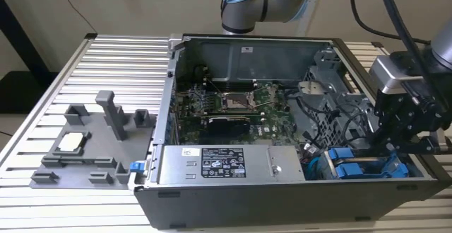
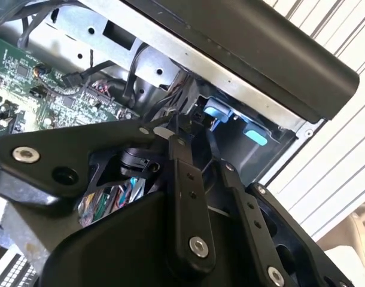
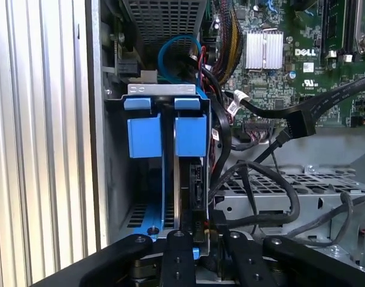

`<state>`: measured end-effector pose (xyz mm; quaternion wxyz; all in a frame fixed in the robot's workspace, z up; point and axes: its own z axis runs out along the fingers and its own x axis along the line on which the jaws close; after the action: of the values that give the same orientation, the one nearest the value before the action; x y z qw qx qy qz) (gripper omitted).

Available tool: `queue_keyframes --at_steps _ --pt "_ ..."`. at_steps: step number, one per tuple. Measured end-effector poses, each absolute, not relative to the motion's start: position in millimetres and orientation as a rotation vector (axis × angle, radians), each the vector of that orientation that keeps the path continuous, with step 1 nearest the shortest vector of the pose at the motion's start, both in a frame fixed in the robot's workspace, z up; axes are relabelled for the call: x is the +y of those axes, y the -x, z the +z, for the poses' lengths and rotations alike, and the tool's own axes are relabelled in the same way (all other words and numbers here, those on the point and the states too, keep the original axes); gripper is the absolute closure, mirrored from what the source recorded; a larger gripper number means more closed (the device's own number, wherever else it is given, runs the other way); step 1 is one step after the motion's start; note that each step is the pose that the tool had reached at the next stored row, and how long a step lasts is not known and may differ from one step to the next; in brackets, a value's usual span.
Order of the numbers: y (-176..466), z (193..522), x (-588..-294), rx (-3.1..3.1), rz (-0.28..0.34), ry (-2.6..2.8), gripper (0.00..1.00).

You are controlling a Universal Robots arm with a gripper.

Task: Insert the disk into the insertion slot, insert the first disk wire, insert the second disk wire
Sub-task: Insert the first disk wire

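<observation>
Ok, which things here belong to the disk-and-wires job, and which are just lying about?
Job in hand:
- disk, sitting in the insertion slot of the grey cage
- claw, close at the disk's end
- black cables near the cage, likely the disk wires

Lying about:
- other blue carrier
- power-supply box
- motherboard
- grey parts tray

In the exterior view the arm (image 1: 265, 2) shows a grey joint with a blue cap at the top middle, and another part of it comes in at the exterior view's right. There the wrist (image 1: 395, 74) points downward, leaning a little toward the exterior view's left. The black gripper (image 1: 395, 143) hangs low under it. In both wrist views the gripper (image 2: 181, 133) (image 3: 200, 251) reaches away from the camera.
</observation>
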<state>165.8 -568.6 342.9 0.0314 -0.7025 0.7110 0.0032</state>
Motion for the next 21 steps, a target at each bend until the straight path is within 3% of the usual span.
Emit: queue_keyframes --at_steps 13,16,21 --pt "-165.9 349.3 -568.6 2.19 0.01 2.164 0.73" --pt "-165.9 349.3 -568.6 2.19 0.009 2.164 0.81" --pt "-165.4 349.1 -568.6 2.196 0.0 2.171 0.81"
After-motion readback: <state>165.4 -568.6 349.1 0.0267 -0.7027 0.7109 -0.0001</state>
